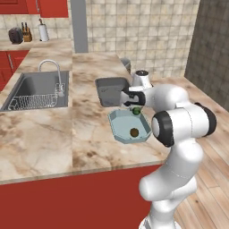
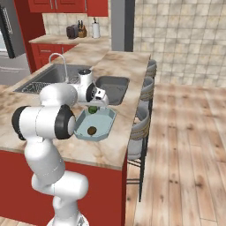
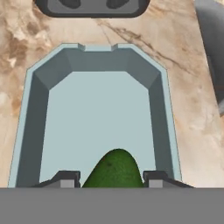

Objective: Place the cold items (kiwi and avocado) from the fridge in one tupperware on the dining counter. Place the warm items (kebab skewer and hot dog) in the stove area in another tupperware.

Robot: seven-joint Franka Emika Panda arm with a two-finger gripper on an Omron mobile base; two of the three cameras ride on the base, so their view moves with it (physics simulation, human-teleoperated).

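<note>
On the marble counter (image 1: pixel 53 138), the pale blue tupperware (image 1: pixel 117 126) already holds the brown kiwi (image 1: pixel 134 132) — cold things share one box. Right over its far end hangs the tool (image 1: pixel 135 108), pinching the green avocado (image 1: pixel 136 111) between its tips, likely poised to drop it in.

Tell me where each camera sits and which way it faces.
Left base view: behind the arm's left, facing the counter; arm at lower right, tool holding the avocado over the light blue tupperware.
Right base view: behind its right; arm at lower left.
Hand view: looks down along the fingertips.
All share avocado and tupperware.
</note>
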